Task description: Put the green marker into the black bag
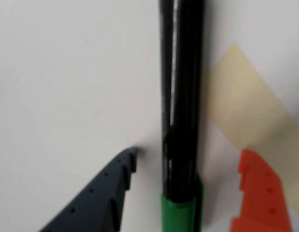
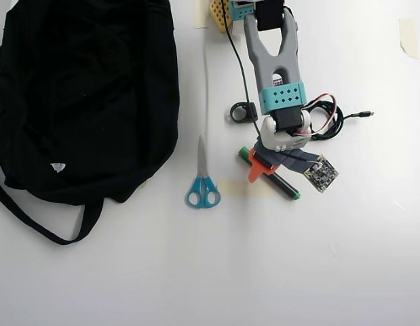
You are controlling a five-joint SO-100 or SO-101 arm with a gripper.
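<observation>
Green marker (image 1: pixel 180 96) flat on table, between the open jaws.

Grey arm (image 2: pixel 272 47) with a teal perforated band, end effector (image 1: pixel 185 164) with one orange, one dark finger.

The marker's (image 1: pixel 180 96) black barrel is glossy, smooth plastic with a matt green cap, the tool's (image 1: pixel 188 169) orange and dark fingers look like matt printed plastic, the bag (image 2: pixel 81 88) is matt cloth, and the counter (image 2: pixel 298 272) is smooth white.
</observation>
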